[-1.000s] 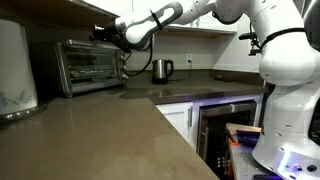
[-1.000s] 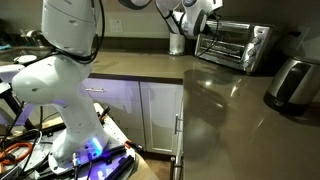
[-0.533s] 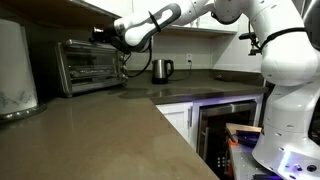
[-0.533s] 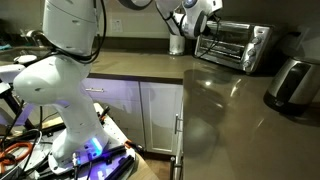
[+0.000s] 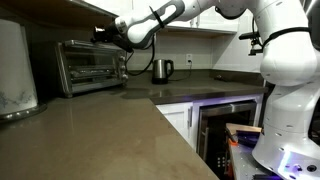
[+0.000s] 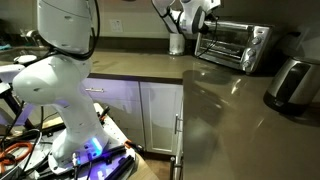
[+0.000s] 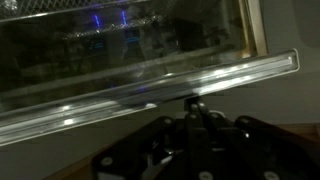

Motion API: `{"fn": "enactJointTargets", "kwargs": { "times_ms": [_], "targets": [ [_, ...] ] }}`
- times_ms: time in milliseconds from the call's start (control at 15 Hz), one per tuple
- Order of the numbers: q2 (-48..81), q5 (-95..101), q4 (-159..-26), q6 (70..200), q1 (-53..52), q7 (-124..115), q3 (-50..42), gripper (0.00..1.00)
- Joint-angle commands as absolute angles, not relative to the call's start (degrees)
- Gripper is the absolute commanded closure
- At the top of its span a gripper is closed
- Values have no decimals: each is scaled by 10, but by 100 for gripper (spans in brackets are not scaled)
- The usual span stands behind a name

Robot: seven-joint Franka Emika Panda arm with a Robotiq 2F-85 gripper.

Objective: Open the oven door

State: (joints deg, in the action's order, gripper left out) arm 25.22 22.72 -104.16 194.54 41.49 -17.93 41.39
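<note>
The silver toaster oven (image 5: 90, 66) stands at the back of the counter, and its glass-windowed oven door (image 5: 84, 66) is closed. It also shows in an exterior view (image 6: 222, 44). My gripper (image 5: 103, 35) hovers at the door's upper edge, also seen in an exterior view (image 6: 192, 24). In the wrist view the door glass (image 7: 120, 50) fills the top and the silver bar handle (image 7: 150, 88) runs across the middle. My gripper (image 7: 192, 104) has its dark fingers pressed together, their tips right at the handle's lower edge. Whether they touch the handle I cannot tell.
A metal kettle (image 5: 162, 70) stands on the counter beside the oven, also in an exterior view (image 6: 177, 44). A pale paper towel roll (image 5: 15, 70) stands on the oven's other side. A dark glass-fronted built-in appliance (image 5: 225, 125) sits under the counter near the robot base (image 5: 285, 110).
The arm has shifted very slightly downward near the oven's top edge. The oven door has not moved.
</note>
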Motion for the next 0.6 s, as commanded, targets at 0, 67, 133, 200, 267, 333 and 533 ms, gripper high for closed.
{"fn": "enactJointTargets", "kwargs": {
  "times_ms": [0, 67, 133, 200, 267, 333, 533],
  "targets": [
    [191, 213, -1113, 1937, 433, -205, 415, 100],
    [181, 212, -1124, 1939, 435, -210, 416, 100],
    [170, 211, -1138, 1944, 436, -215, 413, 100],
    [158, 208, -1152, 1948, 435, -221, 409, 100],
    [146, 205, -1167, 1953, 433, -227, 405, 100],
    [135, 204, -1179, 1956, 433, -234, 402, 100],
    [99, 193, -1221, 1965, 427, -250, 392, 100]
  ]
}}
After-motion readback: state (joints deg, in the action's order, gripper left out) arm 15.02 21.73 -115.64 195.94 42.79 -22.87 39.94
